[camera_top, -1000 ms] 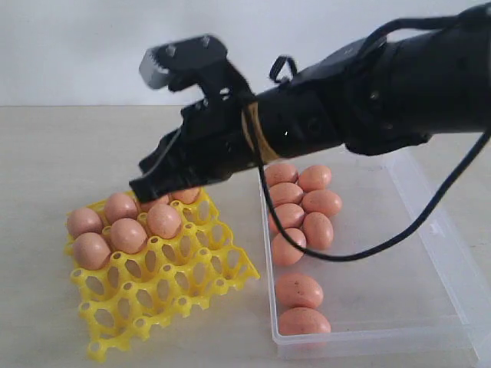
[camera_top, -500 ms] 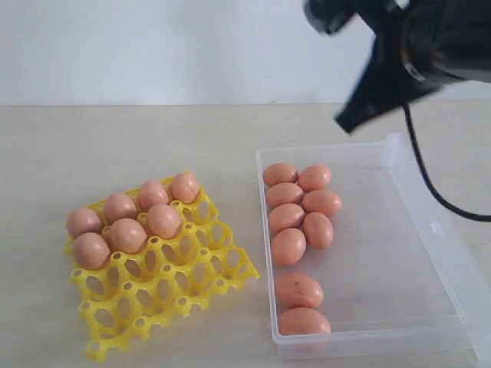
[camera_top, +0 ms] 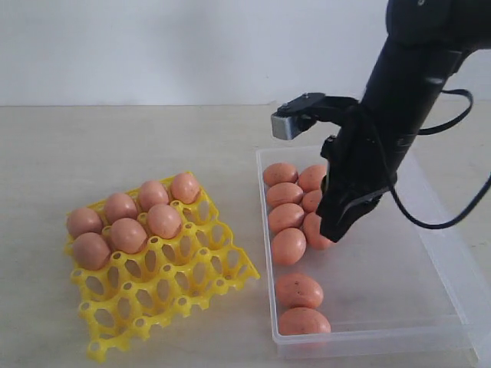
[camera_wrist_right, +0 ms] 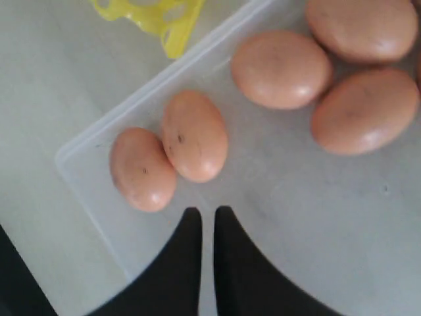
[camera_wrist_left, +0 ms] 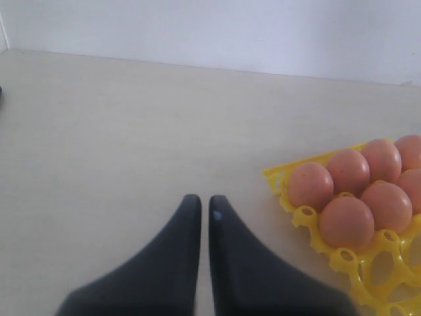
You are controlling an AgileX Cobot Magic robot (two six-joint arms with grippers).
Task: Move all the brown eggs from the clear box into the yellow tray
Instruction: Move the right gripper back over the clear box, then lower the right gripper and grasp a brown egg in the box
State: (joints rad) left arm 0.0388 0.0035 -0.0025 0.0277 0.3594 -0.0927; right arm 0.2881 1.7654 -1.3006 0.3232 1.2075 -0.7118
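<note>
The right gripper [camera_wrist_right: 201, 212] has its two black fingers pressed almost together, with only a thin slit between them and nothing in it. Its tips hang low over the bare floor of the large, shallow, clear plastic box [camera_top: 387, 295]. They are just short of two smooth, faintly speckled brown eggs [camera_top: 298, 290] that touch each other by the box's front corner on the tray side.

In the exterior view more eggs lie in a double line along the box wall nearest the tray. The black arm crosses the inner line and covers part of three eggs there, so whether the fingers touch the nearest one cannot be told. Nine eggs can be counted in the box. The right wrist view cuts off the eggs at its edge. The box's outer front corner runs out of the exterior frame, and the arm's upper part is cut off at the top.

The left gripper [camera_wrist_left: 200, 201] is also closed and empty, above the pale tabletop [camera_top: 115, 146] and well apart from the bright yellow openwork plastic egg tray [camera_top: 201, 285]. It does not appear in the exterior view. The tray lies on the tabletop just beside the box and holds seven eggs, four along its back edge and three in the next row.
</note>
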